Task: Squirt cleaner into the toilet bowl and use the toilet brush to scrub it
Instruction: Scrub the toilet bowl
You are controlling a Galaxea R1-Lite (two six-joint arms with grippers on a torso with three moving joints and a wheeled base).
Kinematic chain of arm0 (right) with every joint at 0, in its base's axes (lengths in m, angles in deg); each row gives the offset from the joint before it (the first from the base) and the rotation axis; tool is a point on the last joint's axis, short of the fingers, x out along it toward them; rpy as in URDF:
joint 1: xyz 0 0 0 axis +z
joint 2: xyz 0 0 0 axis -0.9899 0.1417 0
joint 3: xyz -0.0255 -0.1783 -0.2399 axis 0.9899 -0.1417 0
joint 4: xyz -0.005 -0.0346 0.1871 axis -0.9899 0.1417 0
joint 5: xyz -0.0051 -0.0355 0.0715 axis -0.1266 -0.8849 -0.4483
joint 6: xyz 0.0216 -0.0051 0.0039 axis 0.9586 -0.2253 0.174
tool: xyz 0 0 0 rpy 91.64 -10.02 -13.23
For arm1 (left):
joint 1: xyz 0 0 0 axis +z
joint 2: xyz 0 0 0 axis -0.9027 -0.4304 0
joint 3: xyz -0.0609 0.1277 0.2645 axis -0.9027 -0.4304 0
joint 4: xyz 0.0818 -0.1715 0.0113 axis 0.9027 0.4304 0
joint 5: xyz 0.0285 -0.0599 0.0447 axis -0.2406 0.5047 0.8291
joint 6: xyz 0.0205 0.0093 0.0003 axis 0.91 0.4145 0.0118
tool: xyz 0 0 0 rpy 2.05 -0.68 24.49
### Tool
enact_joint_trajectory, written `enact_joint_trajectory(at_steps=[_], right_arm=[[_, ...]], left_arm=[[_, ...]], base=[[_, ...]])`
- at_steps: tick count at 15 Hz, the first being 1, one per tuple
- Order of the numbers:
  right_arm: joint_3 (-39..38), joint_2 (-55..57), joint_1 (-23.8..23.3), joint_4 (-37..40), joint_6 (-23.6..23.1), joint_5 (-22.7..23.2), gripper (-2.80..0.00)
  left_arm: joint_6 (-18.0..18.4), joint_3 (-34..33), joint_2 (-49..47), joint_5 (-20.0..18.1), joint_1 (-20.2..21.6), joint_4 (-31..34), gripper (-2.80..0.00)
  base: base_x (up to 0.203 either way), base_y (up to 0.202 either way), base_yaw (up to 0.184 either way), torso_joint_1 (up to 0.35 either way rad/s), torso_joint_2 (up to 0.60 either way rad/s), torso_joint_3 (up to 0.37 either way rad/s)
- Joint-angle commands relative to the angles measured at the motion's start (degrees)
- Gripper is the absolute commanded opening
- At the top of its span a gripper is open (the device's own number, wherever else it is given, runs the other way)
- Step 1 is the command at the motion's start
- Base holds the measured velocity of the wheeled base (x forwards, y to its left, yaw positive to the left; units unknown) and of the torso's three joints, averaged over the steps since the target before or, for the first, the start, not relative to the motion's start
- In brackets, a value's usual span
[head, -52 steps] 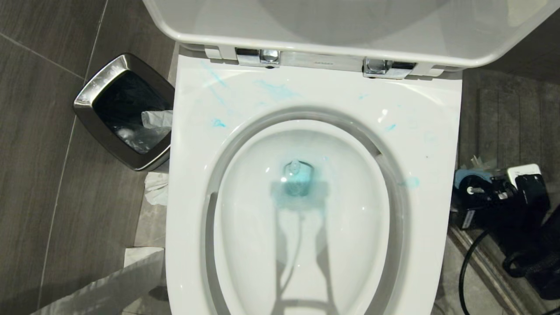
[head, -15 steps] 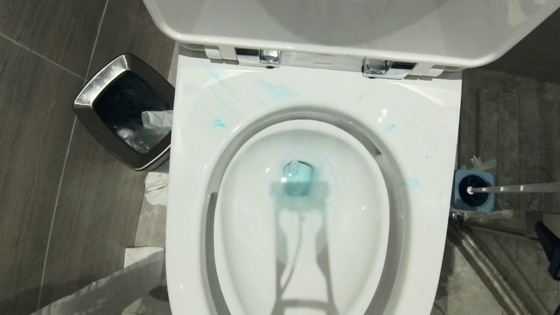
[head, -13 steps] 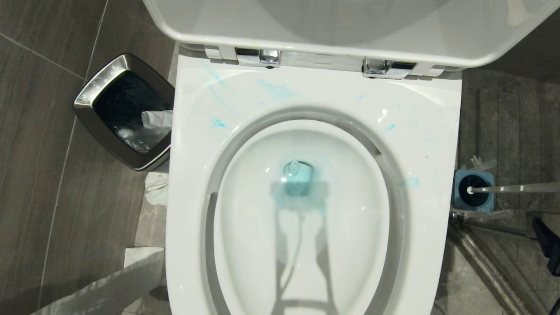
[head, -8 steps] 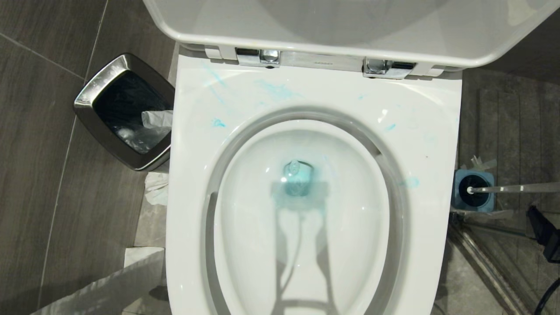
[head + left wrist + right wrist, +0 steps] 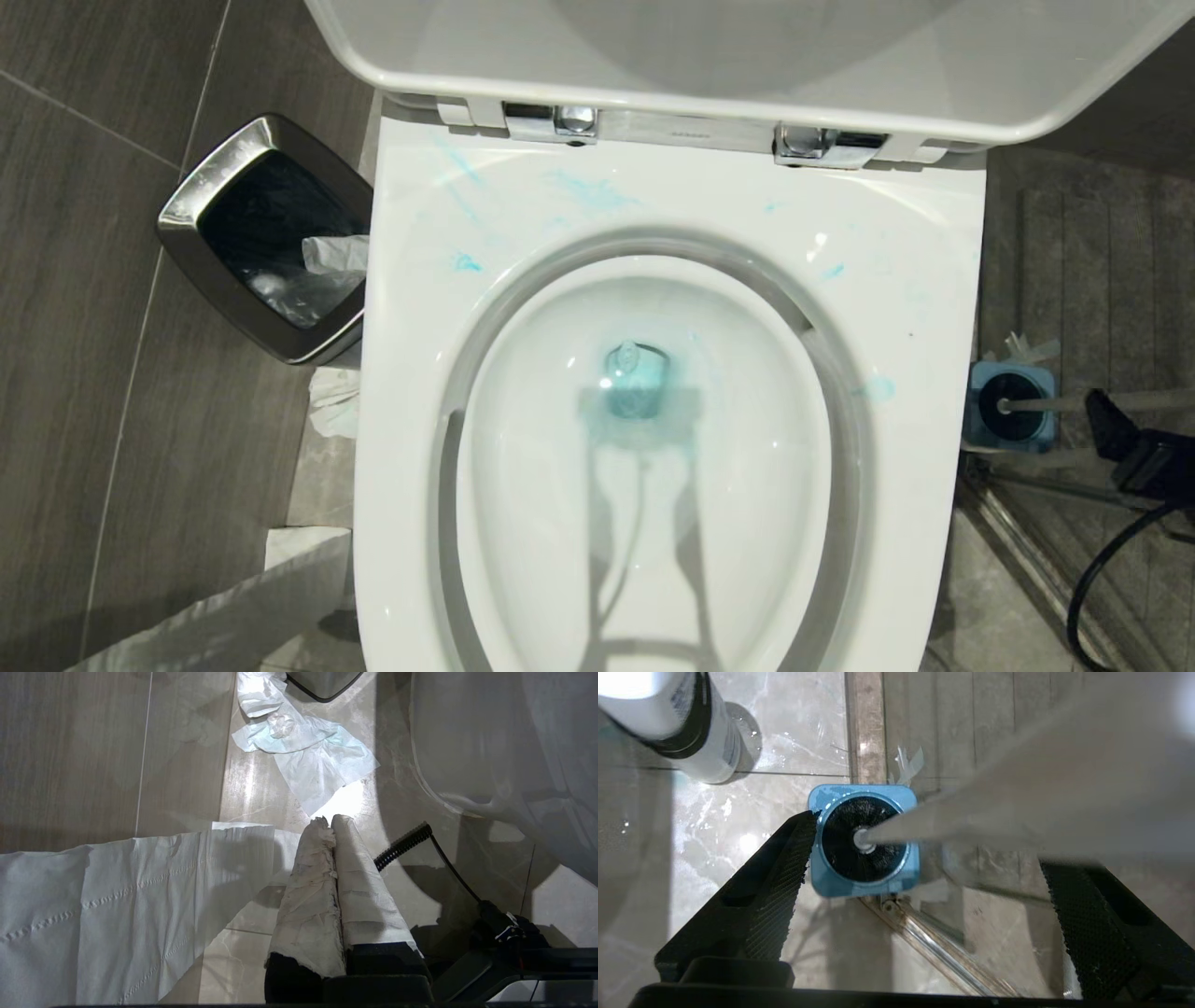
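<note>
The brush (image 5: pixel 1046 404) stands in its blue holder (image 5: pixel 1013 439) on the floor right of the bowl (image 5: pixel 644 448), its handle rising toward the camera. The right wrist view shows the right gripper (image 5: pixel 924 877) with jaws spread wide either side of the handle (image 5: pixel 971 821), and a white bottle (image 5: pixel 691 728) beyond, label unreadable. The left gripper (image 5: pixel 332 823), jaws pressed together and paper-wrapped, hangs over floor tissue (image 5: pixel 303 751).
</note>
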Motion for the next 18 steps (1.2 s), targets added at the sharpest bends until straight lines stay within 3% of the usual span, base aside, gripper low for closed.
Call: enact_joint_trajectory(at_steps=[1,10,11,15,18], right_arm=[[2.2,3.6,-0.3,-0.7,0.4,0.0,0.00],[10.5,7.0,-0.3,-0.7,0.9,0.4,0.00],[10.5,7.0,-0.4,-0.7,0.9,0.4,-2.80],[11.9,6.8,-0.5,-0.7,-0.8,0.4,-2.80],[11.4,6.6,-0.5,-0.7,-8.2,0.2,-2.80]], left_arm=[[0.0,-0.4,0.0,0.1,0.0,0.0,-2.80],[0.0,-0.4,0.0,0.1,0.0,0.0,-2.80],[0.0,-0.4,0.0,0.0,0.0,0.0,-2.80],[0.0,-0.4,0.0,0.0,0.0,0.0,-2.80],[0.0,-0.4,0.0,0.1,0.0,0.0,-2.80]], base=[[0.000,0.000,0.000,0.000,0.00,0.000],[0.000,0.000,0.000,0.000,0.00,0.000],[0.000,0.000,0.000,0.000,0.00,0.000],[0.000,0.000,0.000,0.000,0.00,0.000],[0.000,0.000,0.000,0.000,0.00,0.000]])
